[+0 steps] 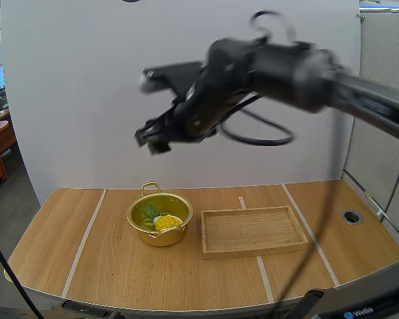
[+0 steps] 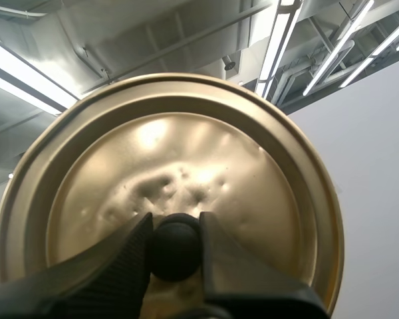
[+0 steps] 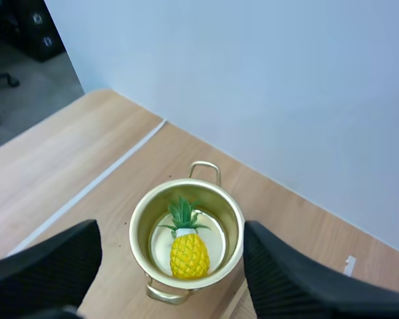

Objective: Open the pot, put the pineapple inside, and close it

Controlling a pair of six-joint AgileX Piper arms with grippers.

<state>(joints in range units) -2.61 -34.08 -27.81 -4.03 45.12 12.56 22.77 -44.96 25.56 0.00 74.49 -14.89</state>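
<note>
Round gold metal pot [image 3: 138, 239]: on desk [image 1: 106, 259], open. Yellow green-topped pineapple [image 3: 188, 252]: inside pot, step done. Dented gold lid [image 2: 186, 153]: aloft, my left jaws clamped on its black knob [image 2: 176, 249]. My right jaws: apart, empty, above pot. Remaining: lid back on pot.

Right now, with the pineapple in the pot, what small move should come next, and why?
Probably carry the lid over the pot and begin lowering it. The pineapple lies inside the uncovered pot, the left jaws pinch the lid's black knob, and the right jaws stand open, high above the pot, holding nothing.
</note>
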